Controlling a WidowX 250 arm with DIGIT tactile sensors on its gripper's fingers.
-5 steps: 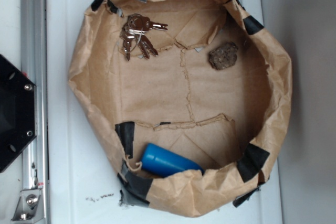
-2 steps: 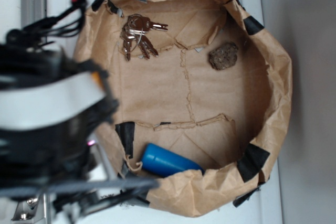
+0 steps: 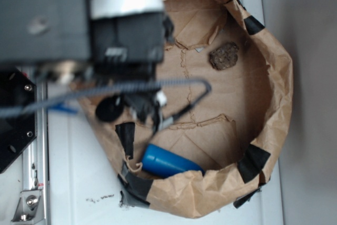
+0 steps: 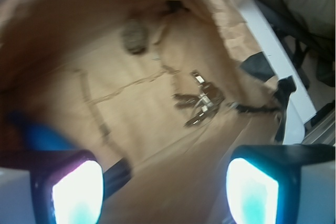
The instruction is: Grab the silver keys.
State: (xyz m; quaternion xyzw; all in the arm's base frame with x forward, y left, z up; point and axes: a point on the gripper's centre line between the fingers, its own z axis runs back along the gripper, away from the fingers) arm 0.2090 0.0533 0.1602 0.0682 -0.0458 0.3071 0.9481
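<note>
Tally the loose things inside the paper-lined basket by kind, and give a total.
Bunches of silver keys: 1
Brown rock-like lumps: 1
Blue cylinders: 1
Total: 3
The arm hides the keys in the exterior view; only the wrist view shows them.

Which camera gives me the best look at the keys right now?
The wrist view: the keys lie fanned out on the brown paper, blurred but unobstructed. In the exterior view the arm covers that corner of the paper bin, so no keys show.
</note>
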